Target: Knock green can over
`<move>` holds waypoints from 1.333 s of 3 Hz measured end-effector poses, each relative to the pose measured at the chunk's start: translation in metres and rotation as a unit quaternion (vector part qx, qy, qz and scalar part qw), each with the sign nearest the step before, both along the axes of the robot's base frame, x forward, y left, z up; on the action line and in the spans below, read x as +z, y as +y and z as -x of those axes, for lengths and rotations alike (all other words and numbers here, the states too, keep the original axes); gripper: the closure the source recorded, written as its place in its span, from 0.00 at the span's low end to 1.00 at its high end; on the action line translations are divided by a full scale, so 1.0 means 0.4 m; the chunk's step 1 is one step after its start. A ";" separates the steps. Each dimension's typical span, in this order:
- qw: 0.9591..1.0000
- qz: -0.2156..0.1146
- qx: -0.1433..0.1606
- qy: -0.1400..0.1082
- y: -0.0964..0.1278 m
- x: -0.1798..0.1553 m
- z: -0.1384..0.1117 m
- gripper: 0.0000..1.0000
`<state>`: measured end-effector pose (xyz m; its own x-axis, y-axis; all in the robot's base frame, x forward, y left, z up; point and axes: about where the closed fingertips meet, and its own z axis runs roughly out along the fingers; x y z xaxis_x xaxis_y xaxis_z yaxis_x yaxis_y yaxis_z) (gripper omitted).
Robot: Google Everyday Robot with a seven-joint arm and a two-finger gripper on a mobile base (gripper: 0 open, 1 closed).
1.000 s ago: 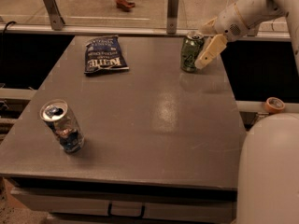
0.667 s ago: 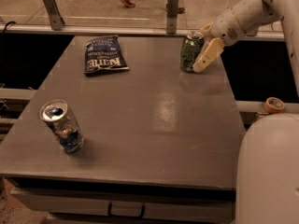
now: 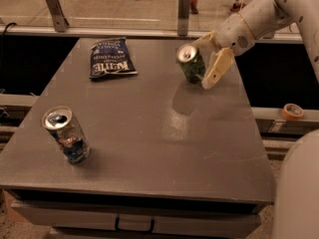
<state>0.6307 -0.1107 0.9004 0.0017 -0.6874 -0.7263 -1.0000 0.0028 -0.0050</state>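
Note:
The green can [image 3: 190, 63] is at the far right of the grey table [image 3: 149, 133]. It leans to the left, with its silver top facing up and left. My gripper [image 3: 207, 56] is right against the can's right side. It is open and holds nothing. One pale finger [image 3: 218, 67] hangs beside the can. The other finger [image 3: 203, 40] is behind the can's top.
A blue-and-silver can [image 3: 66, 135] stands at the near left of the table. A dark blue chip bag [image 3: 109, 58] lies at the far left. An orange tape roll [image 3: 291, 111] sits on a ledge to the right. A glass rail runs behind the table.
My gripper has pushed left against the green can. The can, upright before, now leans to the left.

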 end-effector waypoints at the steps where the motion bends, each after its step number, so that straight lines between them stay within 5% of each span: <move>1: 0.996 -0.010 0.085 0.003 0.099 0.031 0.141 0.00; 2: 0.991 -0.010 0.133 0.004 0.161 0.044 0.232 0.00; 3: 0.991 -0.008 0.133 -0.012 0.165 0.062 0.252 0.00; 4: 0.996 0.005 0.071 -0.054 0.085 0.101 0.182 0.00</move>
